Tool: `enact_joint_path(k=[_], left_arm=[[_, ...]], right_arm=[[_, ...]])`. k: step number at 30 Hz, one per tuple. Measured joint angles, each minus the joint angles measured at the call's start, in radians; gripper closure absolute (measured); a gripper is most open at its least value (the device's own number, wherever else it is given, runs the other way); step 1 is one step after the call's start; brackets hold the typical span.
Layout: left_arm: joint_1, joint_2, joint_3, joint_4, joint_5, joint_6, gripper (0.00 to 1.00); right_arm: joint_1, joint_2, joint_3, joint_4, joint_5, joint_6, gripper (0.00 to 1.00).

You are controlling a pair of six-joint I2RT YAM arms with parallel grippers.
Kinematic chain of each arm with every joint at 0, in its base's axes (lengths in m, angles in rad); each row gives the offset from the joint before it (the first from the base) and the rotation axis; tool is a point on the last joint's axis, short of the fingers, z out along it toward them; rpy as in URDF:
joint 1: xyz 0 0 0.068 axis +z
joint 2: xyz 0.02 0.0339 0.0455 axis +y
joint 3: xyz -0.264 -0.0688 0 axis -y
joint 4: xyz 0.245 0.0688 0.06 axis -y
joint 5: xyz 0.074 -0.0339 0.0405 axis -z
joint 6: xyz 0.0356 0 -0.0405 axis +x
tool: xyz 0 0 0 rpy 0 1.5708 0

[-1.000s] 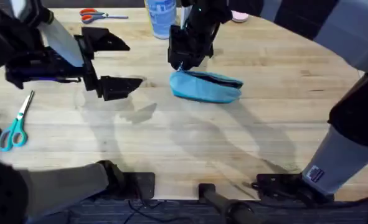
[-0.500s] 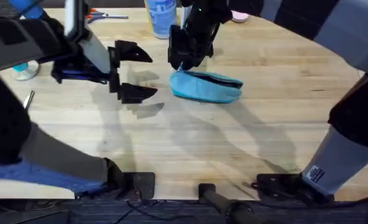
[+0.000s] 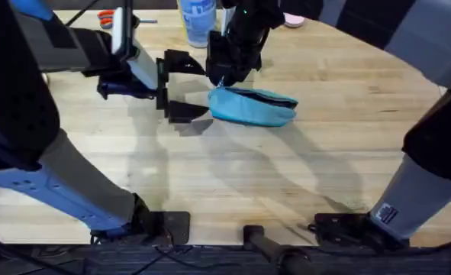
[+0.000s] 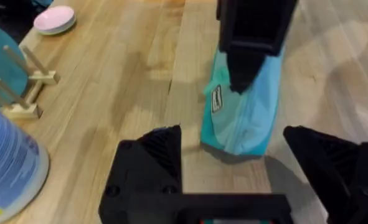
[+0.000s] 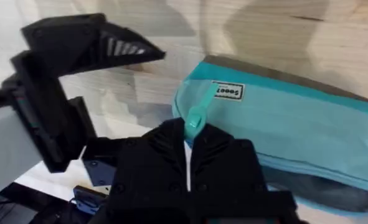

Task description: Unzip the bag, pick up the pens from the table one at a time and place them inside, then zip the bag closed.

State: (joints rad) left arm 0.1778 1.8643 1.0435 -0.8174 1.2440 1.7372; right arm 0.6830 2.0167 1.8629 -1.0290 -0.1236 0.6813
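Turquoise bag point(image 3: 253, 105) on table point(image 3: 301, 176); right hand point(image 5: 188, 138) clamped on pull tab point(image 5: 195, 118); left hand point(image 3: 185, 86) spread apart beside it, canister point(image 3: 196, 19) behind.

left black two-finger gripper point(image 3: 181, 88) swung in from the table's left side across the light wooden butcher-block table point(image 3: 301, 176), fingers spread, now just beside the left end of the small turquoise fabric pouch point(image 3: 253, 105).

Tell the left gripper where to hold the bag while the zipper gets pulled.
Probably grip the bag at its near end, coming in level from the left gripper's side. That narrow end sits just beyond its open fingers, and the right gripper has the pull tab.
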Motion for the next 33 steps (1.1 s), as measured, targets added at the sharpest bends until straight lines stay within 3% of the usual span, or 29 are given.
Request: enact_joint_path(k=[9, 16, 21, 24, 26, 28, 30, 33], left_arm=[[-0.092, 0.004, 0.0, 0.142, 0.015, -0.169, 0.004], [-0.128, 0.007, 0.0, 0.166, 0.009, -0.261, 0.101], [-0.133, 0.007, 0.0, 0.167, 0.009, -0.279, 0.294], [-0.135, 0.007, 0.0, 0.166, 0.008, -0.287, 0.469], [-0.135, 0.007, 0.0, 0.161, 0.008, -0.295, 0.631], [-0.137, 0.008, 0.0, 0.156, 0.008, -0.301, 0.892], [-0.139, 0.007, 0.0, 0.156, 0.009, -0.301, 0.949], [-0.139, 0.007, 0.0, 0.156, 0.009, -0.302, 0.953]], right_arm=[[0.0, 0.0, 0.0, 0.0, 0.0, 0.0, 0.97], [0.0, 0.0, 0.0, 0.0, 0.0, 0.0, 0.97], [0.0, 0.0, 0.0, 0.0, 0.0, 0.0, 0.971], [-0.001, 0.0, 0.0, 0.004, 0.001, 0.0, 0.97], [-0.003, 0.0, 0.0, 0.007, 0.004, 0.0, 0.97], [-0.006, 0.0, 0.0, 0.011, 0.004, 0.0, 0.97], [-0.007, 0.0, 0.0, 0.011, 0.005, 0.0, 0.97], [-0.007, 0.0, 0.0, 0.011, 0.005, 0.0, 0.97]])
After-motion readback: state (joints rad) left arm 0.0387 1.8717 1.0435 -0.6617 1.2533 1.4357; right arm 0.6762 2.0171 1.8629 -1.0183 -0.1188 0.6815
